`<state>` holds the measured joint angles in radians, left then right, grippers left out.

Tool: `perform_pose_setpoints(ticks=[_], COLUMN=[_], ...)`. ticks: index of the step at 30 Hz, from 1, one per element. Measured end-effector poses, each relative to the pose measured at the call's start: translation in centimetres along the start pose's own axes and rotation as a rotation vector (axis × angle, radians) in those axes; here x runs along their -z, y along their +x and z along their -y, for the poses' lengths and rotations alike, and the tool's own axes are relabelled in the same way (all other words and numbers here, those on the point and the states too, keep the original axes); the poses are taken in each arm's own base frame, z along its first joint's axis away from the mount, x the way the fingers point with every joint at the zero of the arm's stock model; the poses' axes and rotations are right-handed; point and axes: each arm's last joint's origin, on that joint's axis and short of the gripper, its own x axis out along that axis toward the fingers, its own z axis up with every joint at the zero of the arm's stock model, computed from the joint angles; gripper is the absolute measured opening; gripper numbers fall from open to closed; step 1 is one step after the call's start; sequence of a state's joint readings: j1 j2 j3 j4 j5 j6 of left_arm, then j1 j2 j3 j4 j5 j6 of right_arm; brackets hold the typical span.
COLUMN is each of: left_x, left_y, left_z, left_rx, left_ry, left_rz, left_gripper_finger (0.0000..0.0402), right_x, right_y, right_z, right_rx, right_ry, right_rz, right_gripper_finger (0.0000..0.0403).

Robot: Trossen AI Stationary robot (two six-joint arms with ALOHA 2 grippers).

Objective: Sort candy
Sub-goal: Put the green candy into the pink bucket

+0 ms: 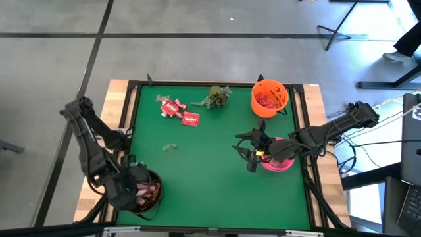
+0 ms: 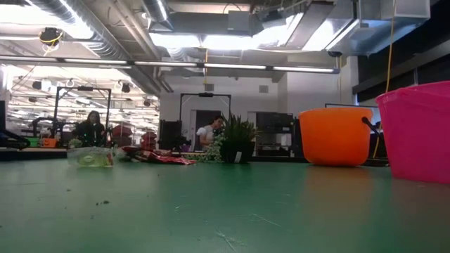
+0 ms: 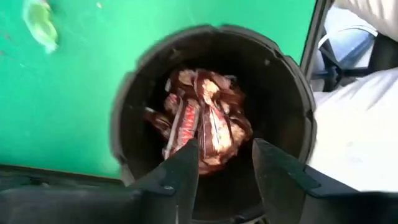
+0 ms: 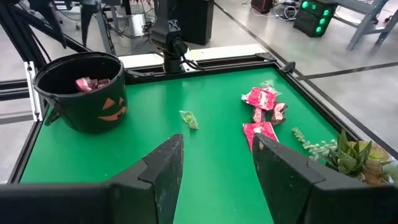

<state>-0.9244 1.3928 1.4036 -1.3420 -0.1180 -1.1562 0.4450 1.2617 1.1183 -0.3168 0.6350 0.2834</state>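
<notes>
The left gripper (image 3: 224, 171) hangs directly above a round black plastic bucket (image 3: 134, 118) – its two dark fingers (image 3: 180, 177) stand apart, with nothing between them. Inside the bucket lies a heap of dark brown-red wrapped candy bars (image 3: 205, 121). The bucket stands on a green mat (image 3: 68, 93). On the mat, at about ten o'clock from the bucket, lies one small clear-wrapped greenish sweet (image 3: 40, 22).

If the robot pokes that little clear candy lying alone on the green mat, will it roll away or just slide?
The clear-wrapped candy looks flattish and crinkly, so it would probably slide or scoot, not roll. It seems tiny next to the black bucket, so likely very light. Its wrapper looks thin and may crumple when pinched.
</notes>
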Motion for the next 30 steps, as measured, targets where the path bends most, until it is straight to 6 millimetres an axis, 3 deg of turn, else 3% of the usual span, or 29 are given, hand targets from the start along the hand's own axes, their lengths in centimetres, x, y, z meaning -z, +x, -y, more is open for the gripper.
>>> perform_pose_setpoints(ticks=[6, 18, 23, 30], left_x=[-1.7, -9.2, -9.9, -9.5], left_y=[-0.4, 1.0, 3.9, 10.0], left_z=[-1.7, -7.9, -10.8, -14.6], left_rx=[-0.098, -0.248, -0.288, -0.22], left_ry=[0.025, 0.071, 0.076, 0.037], left_rz=[0.122, 0.123, 0.019, -0.071], left_gripper_finger=[0.0151, 0.0152, 0.0152, 0.0152], right_x=[0.0, -0.1, 0.0, 0.6], right_y=[0.0, 0.0, 0.0, 0.9], right_z=[0.0, 0.0, -0.1, -0.6], right_rx=[0.0, -0.002, -0.027, -0.018], right_ry=[0.0, 0.005, 0.008, -0.019], right_rz=[0.001, 0.005, -0.006, -0.034], right_gripper_finger=[0.0188, 0.0188, 0.0188, 0.0189])
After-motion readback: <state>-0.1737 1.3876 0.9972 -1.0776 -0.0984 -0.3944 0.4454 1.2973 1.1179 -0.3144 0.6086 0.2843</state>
